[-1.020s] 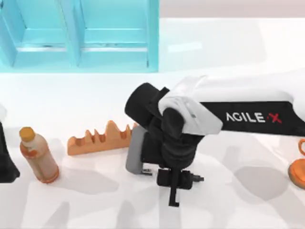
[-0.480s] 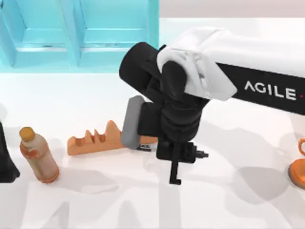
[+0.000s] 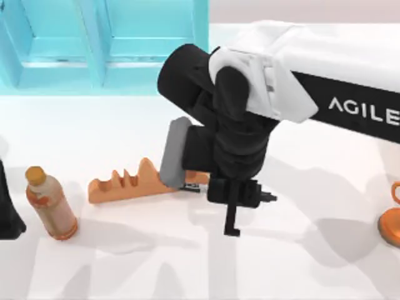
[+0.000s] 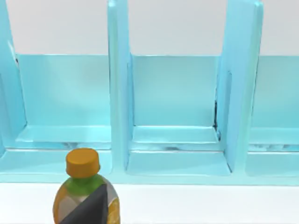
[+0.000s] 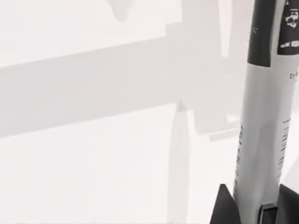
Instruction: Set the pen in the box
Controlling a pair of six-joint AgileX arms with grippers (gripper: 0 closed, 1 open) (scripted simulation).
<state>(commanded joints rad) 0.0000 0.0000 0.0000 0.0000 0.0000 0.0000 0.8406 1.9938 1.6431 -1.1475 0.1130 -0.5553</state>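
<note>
Pen (image 5: 261,121) is held between the right gripper's (image 5: 254,207) two dark fingers (image 5: 224,207), seen close up in right wrist view: grey-white label band w/ small dark print, black section beyond it, barrel running away from the fingers over the white table (image 5: 93,163). From above, the pen's black end (image 3: 232,219) pokes out past the wrist hardware, w/ a shadow on the tabletop just beside it, so it looks lifted off the surface.

Right arm (image 3: 350,87) reaches in from the top view's right side to mid-table, wrist bulk over the right end of the orange notched block (image 3: 128,183), which lies flat.

Box (image 3: 106,44), light blue w/ upright dividers, sits along the far edge at top-left; pen is well apart from it, none of it in any compartment.

Bottle (image 3: 50,203) w/ orange cap stands upright near the left edge. Orange object (image 3: 392,222) at the right edge, cut off.

Left arm (image 3: 7,206) parked at the left edge; its wrist view looks at the box and the bottle. Can't tell its finger state.
</note>
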